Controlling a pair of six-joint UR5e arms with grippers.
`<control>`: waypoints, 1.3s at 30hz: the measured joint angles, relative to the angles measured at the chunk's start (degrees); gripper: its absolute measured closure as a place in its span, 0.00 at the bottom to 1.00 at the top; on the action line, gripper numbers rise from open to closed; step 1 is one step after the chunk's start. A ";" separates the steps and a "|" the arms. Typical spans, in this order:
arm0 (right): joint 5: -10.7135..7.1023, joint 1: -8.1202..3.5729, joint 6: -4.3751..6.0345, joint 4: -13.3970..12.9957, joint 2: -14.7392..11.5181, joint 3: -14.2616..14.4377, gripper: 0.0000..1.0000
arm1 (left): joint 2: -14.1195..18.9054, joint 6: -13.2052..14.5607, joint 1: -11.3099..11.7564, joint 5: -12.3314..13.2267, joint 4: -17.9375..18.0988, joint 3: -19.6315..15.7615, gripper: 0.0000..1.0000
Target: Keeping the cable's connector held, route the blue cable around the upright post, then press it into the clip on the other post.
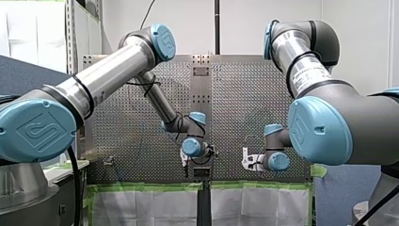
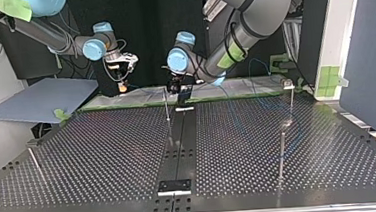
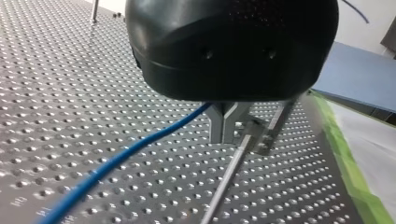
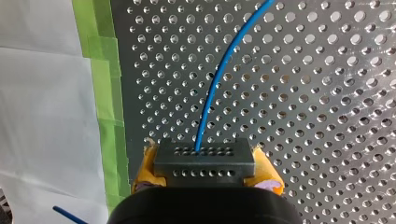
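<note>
A black connector (image 4: 204,161) with rows of small holes sits between the yellow pads (image 4: 145,168) of my right gripper (image 4: 204,169), which is shut on it. The blue cable (image 4: 219,74) runs out of the connector over the perforated table. In the left wrist view the blue cable (image 3: 116,161) leads up into the metal fingers (image 3: 219,126) of my left gripper (image 3: 227,137), which are shut on it, right beside a thin upright post (image 3: 226,179). In the top view that post (image 2: 166,105) stands just below my left gripper (image 2: 176,86). Far to its right, another post (image 2: 291,103) carries a clip (image 2: 288,83).
Green tape (image 4: 105,93) and white sheeting line the table edge by my right gripper (image 2: 122,85). A blue-grey panel (image 2: 40,99) lies at the top view's left. Two more thin posts stand on the table (image 2: 104,157), one at the left (image 2: 35,164) and one at the right (image 2: 282,152).
</note>
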 joint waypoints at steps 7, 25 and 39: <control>0.41 -0.30 -0.48 0.51 -0.01 0.03 1.00 | 0.74 0.40 -0.50 -0.97 -0.96 0.00 1.00; -0.24 -0.30 -2.98 -2.61 -1.03 3.68 1.00 | 3.67 0.97 -1.21 -1.98 -1.81 -4.48 1.00; -1.65 0.11 -1.76 -3.20 -0.87 3.87 1.00 | 3.57 0.05 -1.75 -2.09 -0.06 -6.66 1.00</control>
